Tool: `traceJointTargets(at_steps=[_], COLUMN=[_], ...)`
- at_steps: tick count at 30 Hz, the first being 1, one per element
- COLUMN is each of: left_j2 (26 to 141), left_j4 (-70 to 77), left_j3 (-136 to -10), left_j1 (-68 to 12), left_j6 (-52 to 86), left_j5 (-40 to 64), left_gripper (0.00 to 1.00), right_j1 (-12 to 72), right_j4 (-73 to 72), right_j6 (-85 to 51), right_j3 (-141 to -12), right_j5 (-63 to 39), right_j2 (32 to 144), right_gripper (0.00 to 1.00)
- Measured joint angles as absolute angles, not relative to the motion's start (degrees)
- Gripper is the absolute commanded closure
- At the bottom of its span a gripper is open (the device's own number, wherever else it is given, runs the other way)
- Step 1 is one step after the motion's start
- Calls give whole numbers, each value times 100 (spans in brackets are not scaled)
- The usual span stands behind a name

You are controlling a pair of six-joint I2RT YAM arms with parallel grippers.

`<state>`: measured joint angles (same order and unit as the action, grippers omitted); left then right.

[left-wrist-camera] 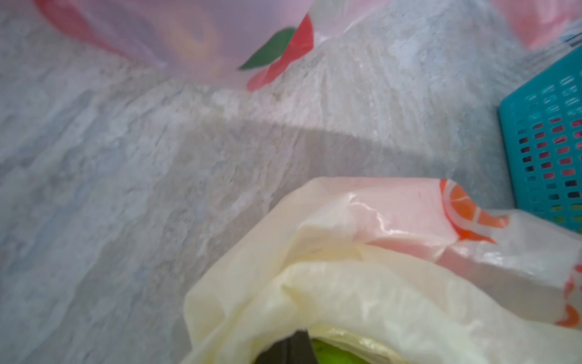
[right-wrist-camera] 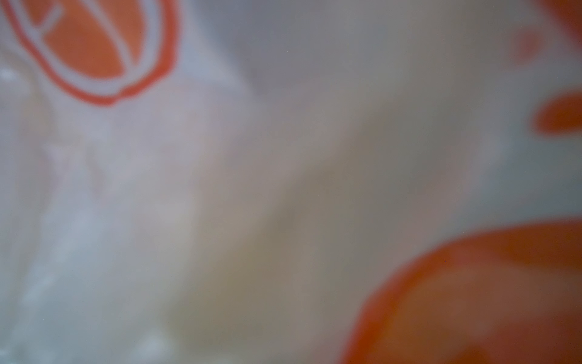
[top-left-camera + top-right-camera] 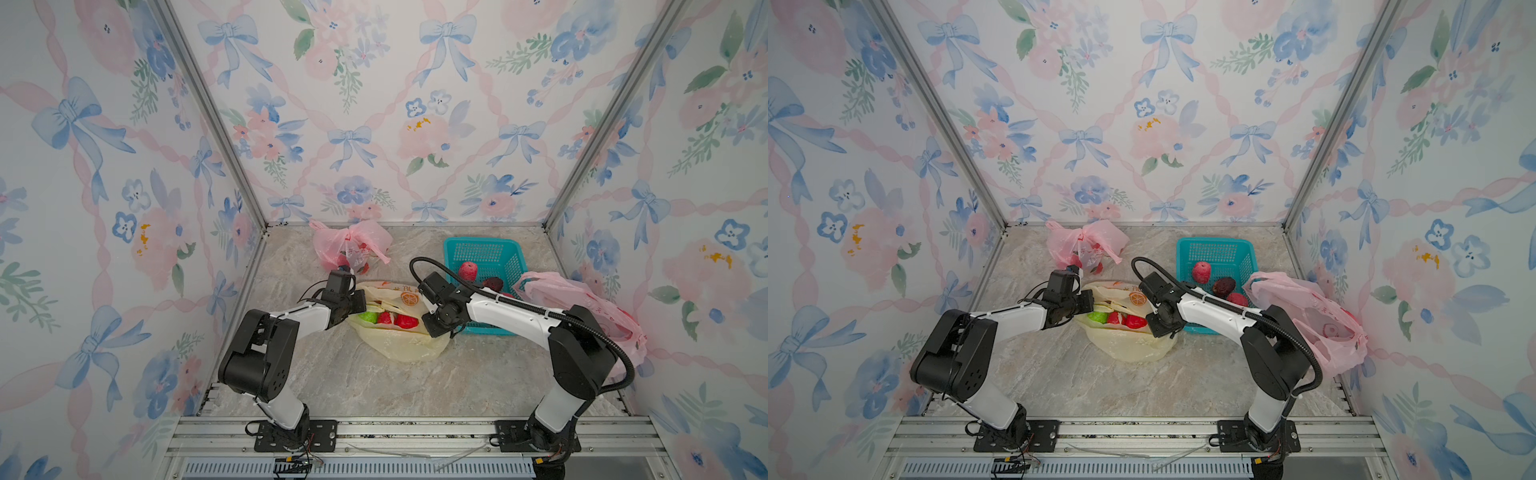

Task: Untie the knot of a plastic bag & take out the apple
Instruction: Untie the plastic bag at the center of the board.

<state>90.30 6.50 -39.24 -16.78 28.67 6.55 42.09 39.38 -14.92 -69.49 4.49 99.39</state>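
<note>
Cream plastic bag, mouth open, crumpled

We see only blurred pale plastic of the bag, very close; orange printed shapes sit on it.

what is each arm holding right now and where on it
Both arms sit at the mouth of the cream bag, the left gripper shut on its rim; whether the right gripper holds anything cannot be told.

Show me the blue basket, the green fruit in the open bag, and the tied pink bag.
blue basket [image 3: 478, 249], top view, far mesh wall.
green fruit [image 3: 368, 317], top view, its visible top.
tied pink bag [image 3: 332, 245], top view, left side of its body.
</note>
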Motion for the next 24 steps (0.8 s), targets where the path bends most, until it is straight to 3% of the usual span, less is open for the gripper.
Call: traceJointTargets(at_steps=[5,7,13,16,21,24], left_j2=[8187,7929,7393,7148,6805,6722], left_j4=[405,373,327,287,261,242], left_j3=[-3210,-3059,-2895,-2954,-3159,-3175], left_j1=[-1640,-1640,-1806,-1994,-2224,-2349], left_j6=[3006,3070,3218,3271,3275,3199], left_j5=[652,709,891,932,987,1009], left_gripper=[100,99,91,83,72,71], right_j1=[4023,4010,4047,4193,4711,4936], right_j4=[3632,3529,3114,2974,2840,2705], right_j6=[-1236,-1120,-862,-790,-744,-805], right_j3=[-7074,-7271,-7607,-7605,-7605,-7601], right_j5=[775,819,250,-148,-565,-727], right_j2=[9959,10038,10147,9983,9323,9148], right_gripper=[79,74,40,31,29,31])
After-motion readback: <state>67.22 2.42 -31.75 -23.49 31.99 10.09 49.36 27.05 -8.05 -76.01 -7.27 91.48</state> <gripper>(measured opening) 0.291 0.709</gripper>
